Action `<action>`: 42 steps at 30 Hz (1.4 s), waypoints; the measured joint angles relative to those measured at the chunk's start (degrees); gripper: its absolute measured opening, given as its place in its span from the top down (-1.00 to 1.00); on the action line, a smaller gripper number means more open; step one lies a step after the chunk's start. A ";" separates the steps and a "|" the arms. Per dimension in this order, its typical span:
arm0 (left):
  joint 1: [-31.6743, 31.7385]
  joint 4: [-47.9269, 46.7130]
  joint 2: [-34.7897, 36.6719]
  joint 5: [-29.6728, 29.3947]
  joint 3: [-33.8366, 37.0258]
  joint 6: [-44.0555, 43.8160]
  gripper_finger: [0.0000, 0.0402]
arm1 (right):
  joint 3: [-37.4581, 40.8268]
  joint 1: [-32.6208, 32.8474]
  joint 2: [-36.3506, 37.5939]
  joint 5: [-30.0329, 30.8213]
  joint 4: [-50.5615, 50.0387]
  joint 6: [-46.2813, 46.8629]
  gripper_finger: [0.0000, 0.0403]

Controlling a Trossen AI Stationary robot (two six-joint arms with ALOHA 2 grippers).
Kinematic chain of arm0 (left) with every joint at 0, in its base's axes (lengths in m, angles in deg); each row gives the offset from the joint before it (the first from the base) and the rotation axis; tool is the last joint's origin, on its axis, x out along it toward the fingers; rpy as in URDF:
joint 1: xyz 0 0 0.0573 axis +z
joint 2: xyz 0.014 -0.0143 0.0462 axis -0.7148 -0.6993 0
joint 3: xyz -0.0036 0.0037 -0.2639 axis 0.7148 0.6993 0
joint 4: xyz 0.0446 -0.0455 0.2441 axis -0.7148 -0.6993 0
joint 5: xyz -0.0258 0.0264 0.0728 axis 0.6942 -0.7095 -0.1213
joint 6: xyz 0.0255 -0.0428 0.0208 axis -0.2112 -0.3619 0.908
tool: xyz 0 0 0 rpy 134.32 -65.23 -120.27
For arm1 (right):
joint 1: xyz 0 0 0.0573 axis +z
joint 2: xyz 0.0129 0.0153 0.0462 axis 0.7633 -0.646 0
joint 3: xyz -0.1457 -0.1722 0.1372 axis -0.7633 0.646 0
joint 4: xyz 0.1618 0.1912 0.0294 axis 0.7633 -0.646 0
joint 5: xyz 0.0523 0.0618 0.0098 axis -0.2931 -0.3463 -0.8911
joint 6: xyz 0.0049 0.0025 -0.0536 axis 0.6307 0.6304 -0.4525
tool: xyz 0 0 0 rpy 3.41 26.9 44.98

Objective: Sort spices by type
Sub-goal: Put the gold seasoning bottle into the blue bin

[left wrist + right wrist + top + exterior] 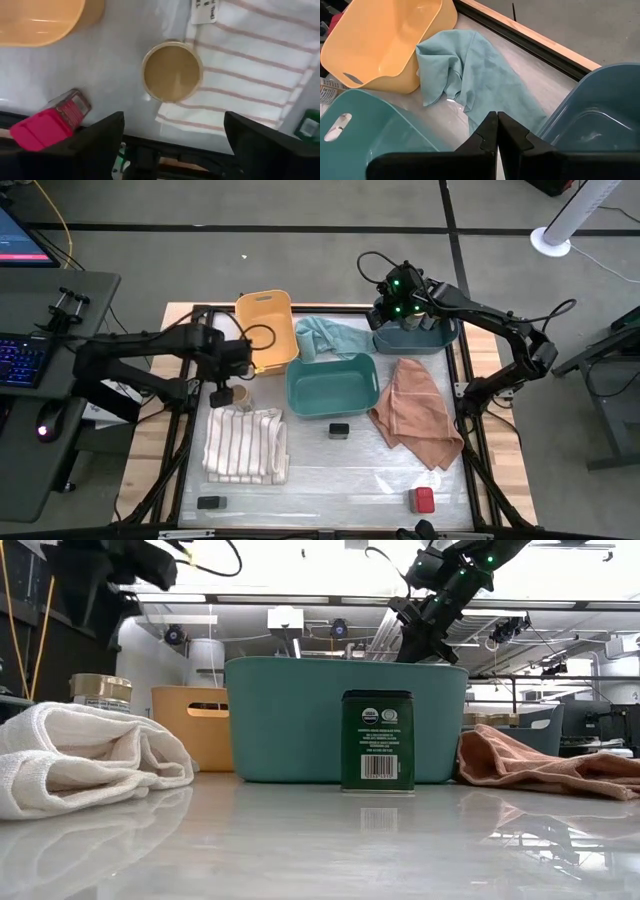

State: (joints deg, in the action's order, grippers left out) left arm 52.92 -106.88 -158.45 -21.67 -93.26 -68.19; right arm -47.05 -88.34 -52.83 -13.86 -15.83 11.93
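Tan-lidded round jar (172, 71) upright at the striped cloth's (250, 75) edge.

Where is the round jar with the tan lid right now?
In the high view the round jar stands left of centre, at the striped cloth's upper edge, just below the yellow bin. The left gripper hangs over it, fingers open.

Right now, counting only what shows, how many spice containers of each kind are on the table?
Red-topped square jars: 2, one at the table's front edge, one standing upright near the left arm.
Round jars with tan lids: 1.
Flat dark tins: 2.
Total: 5 in view; the arms or bins may hide more.
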 joint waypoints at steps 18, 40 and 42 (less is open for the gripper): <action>-2.54 9.57 8.15 -4.02 6.71 -3.40 -0.71 | 0.00 0.00 0.00 -0.02 -0.43 -1.07 1.00; -5.46 12.34 10.03 -8.84 10.05 1.69 -0.74 | 0.00 0.00 0.00 -0.02 -0.48 -1.07 1.00; -5.45 12.37 9.31 -8.82 10.05 1.72 -0.79 | 0.00 0.00 0.00 -0.02 -0.48 -1.08 1.00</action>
State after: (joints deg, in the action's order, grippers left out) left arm 47.47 -94.50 -149.14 -30.49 -83.21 -66.47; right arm -47.05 -88.34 -52.83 -13.88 -16.32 10.85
